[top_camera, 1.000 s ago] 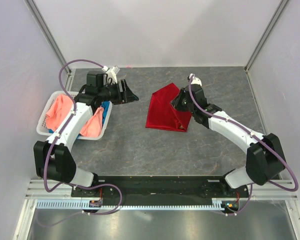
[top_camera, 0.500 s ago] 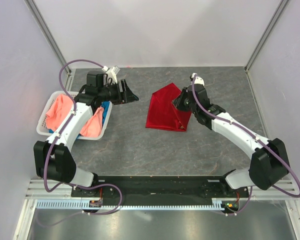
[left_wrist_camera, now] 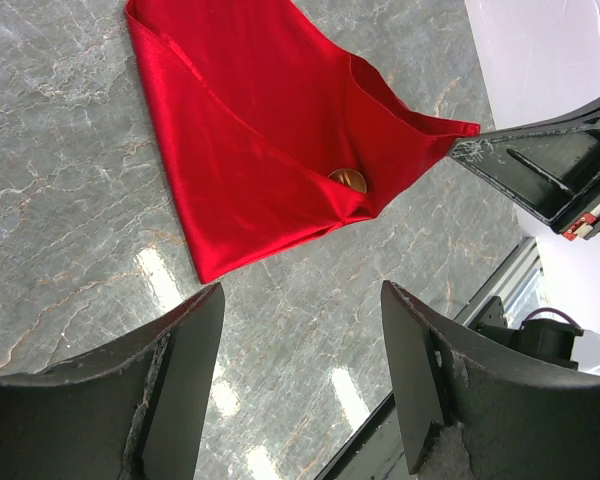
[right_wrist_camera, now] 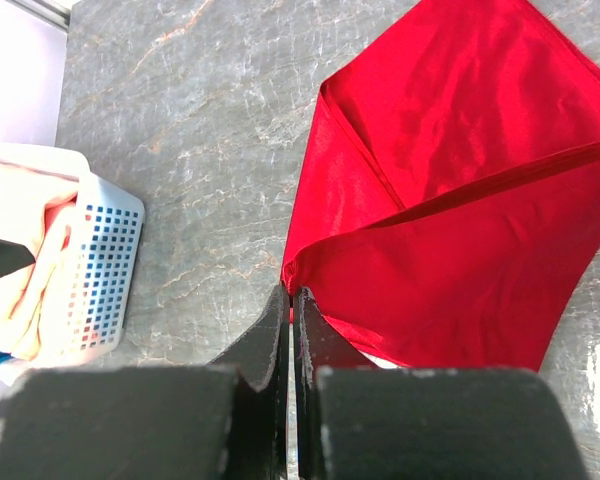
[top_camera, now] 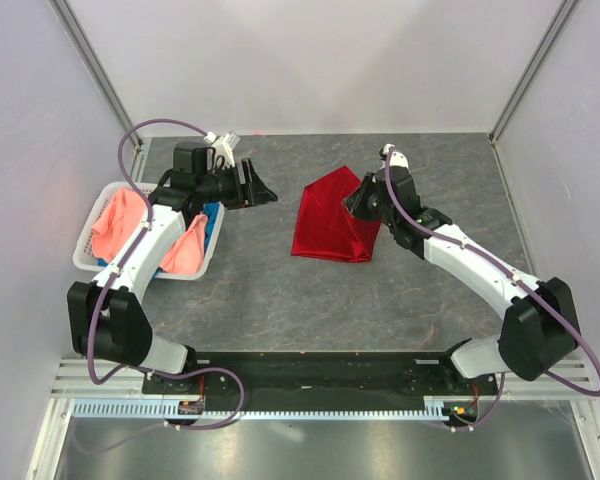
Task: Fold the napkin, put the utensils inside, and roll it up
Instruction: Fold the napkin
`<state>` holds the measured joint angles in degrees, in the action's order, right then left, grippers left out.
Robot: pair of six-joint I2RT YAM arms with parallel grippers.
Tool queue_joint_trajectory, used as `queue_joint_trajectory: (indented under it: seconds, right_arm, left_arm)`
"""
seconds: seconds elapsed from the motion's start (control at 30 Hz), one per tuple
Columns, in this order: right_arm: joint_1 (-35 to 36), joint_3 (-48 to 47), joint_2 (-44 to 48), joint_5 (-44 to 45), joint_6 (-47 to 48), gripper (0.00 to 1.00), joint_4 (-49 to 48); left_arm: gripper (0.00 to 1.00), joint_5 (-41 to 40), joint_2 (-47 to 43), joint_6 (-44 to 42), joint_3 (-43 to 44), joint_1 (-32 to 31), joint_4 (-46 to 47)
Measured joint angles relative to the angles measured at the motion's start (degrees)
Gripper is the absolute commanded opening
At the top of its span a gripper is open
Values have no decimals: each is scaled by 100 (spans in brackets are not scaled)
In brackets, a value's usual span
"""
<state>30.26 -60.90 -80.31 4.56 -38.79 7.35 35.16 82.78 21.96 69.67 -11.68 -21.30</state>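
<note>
Grey table (top_camera: pixel 280 290) — right tool (right_wrist_camera: pixel 290 300) pinches a napkin (right_wrist_camera: pixel 460 150) corner, spoon (left_wrist_camera: pixel 347 180) peeking from its fold; left tool (left_wrist_camera: pixel 302 300) hangs open.

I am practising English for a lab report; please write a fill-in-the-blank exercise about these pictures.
1. The left pincer is ___ and holds nothing.
2. The right pincer grips the napkin, whose colour is ___.
3. Only a small part of the spoon shows from under a fold of the ___.
4. The white basket holds a blue cloth and ___ cloths.
Missing words: open; red; napkin; pink.
</note>
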Motion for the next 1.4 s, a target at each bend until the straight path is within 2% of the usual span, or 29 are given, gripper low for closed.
queue_joint_trajectory:
  seconds: [0.2,0.73,1.4]
  right_arm:
    - [168,-61,-243,-66,-2,0,-66]
    - [892,-229,-1591,-223,4,0,-306]
    - [1172,-494,-2527,-278,68,0,-428]
  left_arm:
    - [72,2,0,0,0,0,0]
    - [71,96,0,0,-31,0,9]
    - [72,98,0,0,-33,0,15]
